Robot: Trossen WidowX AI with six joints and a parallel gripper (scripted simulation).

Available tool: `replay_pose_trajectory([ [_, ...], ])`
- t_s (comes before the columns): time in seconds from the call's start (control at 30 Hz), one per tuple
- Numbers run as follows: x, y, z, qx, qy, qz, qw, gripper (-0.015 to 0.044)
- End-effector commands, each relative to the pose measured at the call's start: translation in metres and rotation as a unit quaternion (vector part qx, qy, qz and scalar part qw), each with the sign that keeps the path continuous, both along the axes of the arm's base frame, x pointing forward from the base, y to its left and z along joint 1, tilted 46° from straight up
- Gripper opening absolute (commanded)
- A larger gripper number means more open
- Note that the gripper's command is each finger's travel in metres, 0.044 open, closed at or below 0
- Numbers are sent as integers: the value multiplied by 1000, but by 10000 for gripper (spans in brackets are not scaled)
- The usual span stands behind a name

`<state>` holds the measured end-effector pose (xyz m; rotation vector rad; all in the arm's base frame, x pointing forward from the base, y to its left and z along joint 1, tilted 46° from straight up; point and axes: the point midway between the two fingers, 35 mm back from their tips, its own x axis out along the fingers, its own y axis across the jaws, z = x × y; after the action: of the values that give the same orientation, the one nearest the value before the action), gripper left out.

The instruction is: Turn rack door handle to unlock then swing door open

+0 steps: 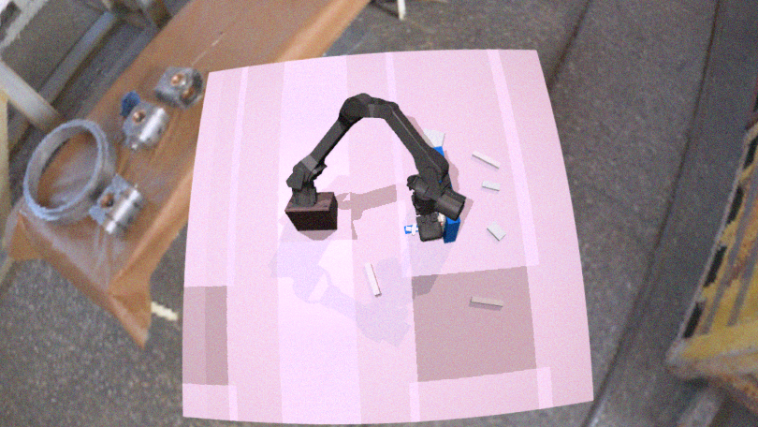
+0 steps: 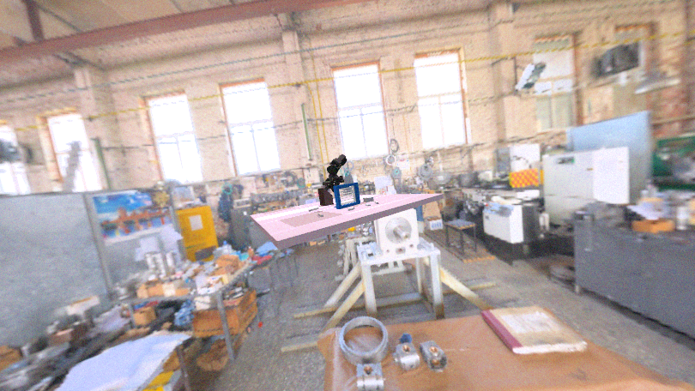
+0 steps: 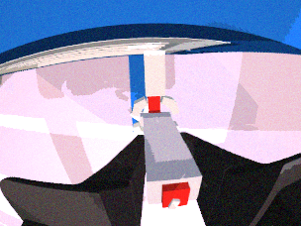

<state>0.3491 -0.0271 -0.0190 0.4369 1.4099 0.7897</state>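
Nearest your wrist camera, the handle (image 3: 164,144) sits between the dark fingers; your hand (image 1: 430,228) (image 3: 161,140) is clenched on it. Beyond it, the blue frame (image 1: 450,232) (image 2: 337,196) (image 3: 149,12) stands upright on the pink surface (image 1: 318,360) (image 2: 311,231) (image 3: 203,94). Your top view shows pale blocks lying around them, one block (image 1: 371,279) nearer the arm's base (image 1: 318,218).

Black six-joint arm (image 1: 363,106) (image 2: 335,167) arched high, wrist bent down; black parallel-jaw pincer (image 1: 430,225) (image 3: 161,140), fingers partly closed.
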Motion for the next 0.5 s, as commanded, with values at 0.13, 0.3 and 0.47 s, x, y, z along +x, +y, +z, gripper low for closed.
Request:
replay_pose_trajectory([
  [0.13,-2,2,-2,2,5,-1,1000,12],
  [0.3,-2,2,-2,1,17,-12,1000,11],
  [0.47,-2,2,-2,-2,101,-95,990,11],
])
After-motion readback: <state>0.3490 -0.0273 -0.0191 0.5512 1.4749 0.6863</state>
